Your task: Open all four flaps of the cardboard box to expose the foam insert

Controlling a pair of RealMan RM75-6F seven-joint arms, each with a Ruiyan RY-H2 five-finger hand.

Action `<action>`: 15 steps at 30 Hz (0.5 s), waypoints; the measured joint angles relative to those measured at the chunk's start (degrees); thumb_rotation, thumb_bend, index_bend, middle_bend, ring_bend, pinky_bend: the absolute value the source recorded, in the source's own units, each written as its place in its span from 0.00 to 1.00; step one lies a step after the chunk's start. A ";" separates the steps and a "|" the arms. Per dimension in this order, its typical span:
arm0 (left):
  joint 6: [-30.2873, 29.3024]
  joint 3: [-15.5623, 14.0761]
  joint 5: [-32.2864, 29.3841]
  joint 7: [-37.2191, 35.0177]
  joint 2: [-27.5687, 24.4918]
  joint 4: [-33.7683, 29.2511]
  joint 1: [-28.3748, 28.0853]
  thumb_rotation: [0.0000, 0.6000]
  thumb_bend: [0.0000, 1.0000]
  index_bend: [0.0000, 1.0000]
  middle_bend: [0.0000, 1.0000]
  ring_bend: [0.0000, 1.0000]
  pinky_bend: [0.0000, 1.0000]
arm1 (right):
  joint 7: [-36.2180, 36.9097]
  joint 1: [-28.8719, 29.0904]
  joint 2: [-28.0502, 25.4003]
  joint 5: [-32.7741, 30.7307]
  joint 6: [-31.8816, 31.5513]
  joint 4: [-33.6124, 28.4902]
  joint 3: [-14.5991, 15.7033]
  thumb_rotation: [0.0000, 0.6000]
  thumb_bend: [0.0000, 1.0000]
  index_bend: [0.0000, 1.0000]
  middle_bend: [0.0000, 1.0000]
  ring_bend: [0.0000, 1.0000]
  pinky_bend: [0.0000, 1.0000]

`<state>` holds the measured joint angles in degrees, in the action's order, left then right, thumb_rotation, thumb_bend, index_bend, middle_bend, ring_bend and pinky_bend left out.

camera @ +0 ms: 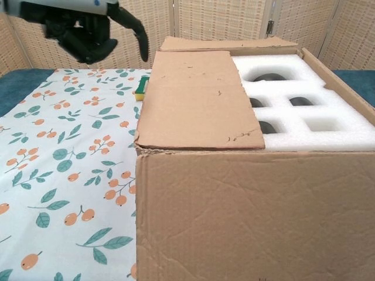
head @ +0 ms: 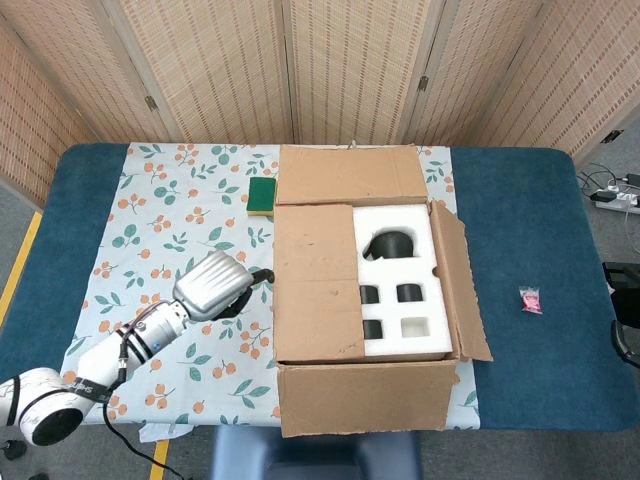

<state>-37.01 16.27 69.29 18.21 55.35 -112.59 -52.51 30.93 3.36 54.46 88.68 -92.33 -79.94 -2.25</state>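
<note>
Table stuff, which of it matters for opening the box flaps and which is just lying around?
Belongs to the job:
cardboard box
left flap, not yet folded out, covering part of the foam
foam insert
left hand, beside that flap

Just lying about:
green and yellow sponge
small pink item
floral cloth
</note>
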 measured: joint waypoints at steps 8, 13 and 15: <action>2.44 1.30 -1.74 -0.32 6.64 4.43 -7.13 1.00 0.87 0.37 1.00 1.00 1.00 | 8.15 -1.28 -0.36 0.08 -2.09 3.36 -0.84 0.39 0.58 0.09 0.00 0.00 0.00; 4.33 1.23 -1.60 -1.79 10.23 8.98 -10.41 1.00 0.87 0.37 1.00 1.00 1.00 | 10.27 -1.30 -0.51 -0.15 -1.15 4.54 -1.09 0.39 0.58 0.09 0.00 0.00 0.00; 5.18 1.13 -1.67 -2.44 11.68 11.27 -11.83 1.00 0.87 0.37 1.00 1.00 1.00 | 11.02 -1.20 -0.49 -0.15 -0.64 4.95 -1.12 0.39 0.58 0.10 0.00 0.00 0.00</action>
<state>-31.82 17.40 67.62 15.77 67.02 -101.33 -64.34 41.95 2.16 53.98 88.53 -92.97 -74.99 -3.37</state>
